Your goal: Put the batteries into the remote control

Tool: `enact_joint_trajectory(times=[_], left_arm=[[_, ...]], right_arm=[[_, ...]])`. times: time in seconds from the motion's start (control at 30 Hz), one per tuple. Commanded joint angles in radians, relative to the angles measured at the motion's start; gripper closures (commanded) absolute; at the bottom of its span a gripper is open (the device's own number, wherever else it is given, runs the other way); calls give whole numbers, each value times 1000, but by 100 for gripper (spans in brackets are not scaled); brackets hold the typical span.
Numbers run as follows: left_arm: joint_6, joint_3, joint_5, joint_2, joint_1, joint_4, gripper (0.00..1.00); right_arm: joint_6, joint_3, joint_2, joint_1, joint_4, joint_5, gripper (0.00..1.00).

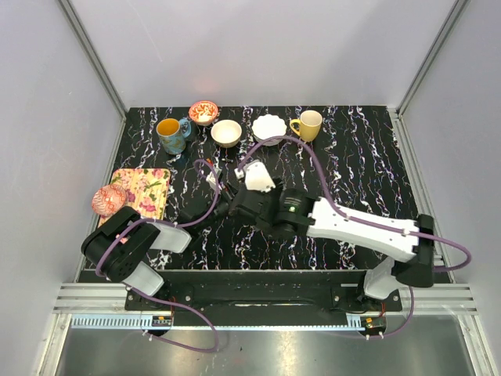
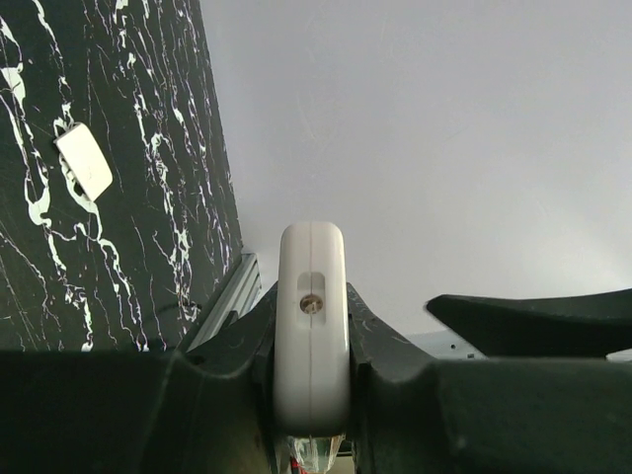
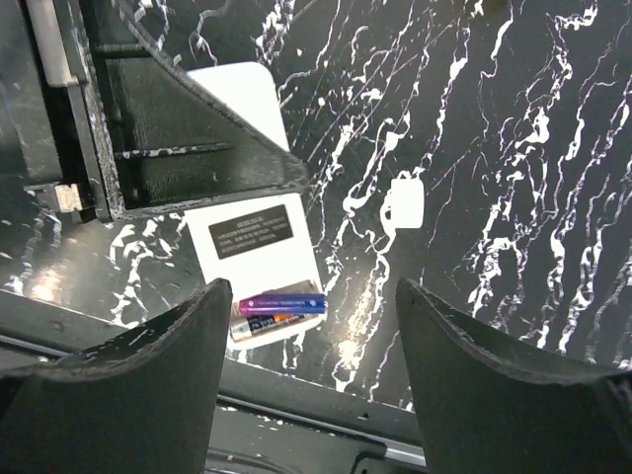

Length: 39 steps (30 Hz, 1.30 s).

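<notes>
Left arm is bracing the remote while the right is hanging open over the cells

The left gripper (image 2: 312,346) is clamping the remote control (image 2: 312,257) by its edges with the white back exposed, likely so the bay is facing the other arm. Two batteries (image 3: 281,311) are lying side by side in its end. The right gripper (image 3: 321,346) is hovering over them, spread and empty. A small white piece (image 3: 406,201), probably the cover, is lying apart on the table (image 3: 513,118).

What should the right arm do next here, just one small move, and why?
Probably move the open right pincer across to the small white cover lying loose on the table and pick it up. Two batteries already sit in the open bay of the remote control, which the left pincer clamps, so closing the bay seems to be what remains.
</notes>
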Motion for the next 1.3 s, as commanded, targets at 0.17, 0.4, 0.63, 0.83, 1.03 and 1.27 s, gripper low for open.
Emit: enact_joint_trajectory(times=[0.17,0.4,0.63,0.83,1.03,1.27], left_arm=[[30,-1,-11,-54,4,429,100],[63,13,-15,-94,13,429,100],[84,11,-20,-112,12,429,100],[81,7,-22,-106,16,429,100],[89,10,-43,-117,18,429,100],[92,-9,-74,-152,27,429,100]], right_arm=[[205,-340,-487,-186,321,-182,25],[315,-640,-673,-253,616,-365,23],[467,-876,-817,-325,866,-457,21],[568,-988,-914,-357,998,-474,21],[614,-1019,-839,-365,1083,-575,21],[667,-1043,-817,-392,1136,-589,25]])
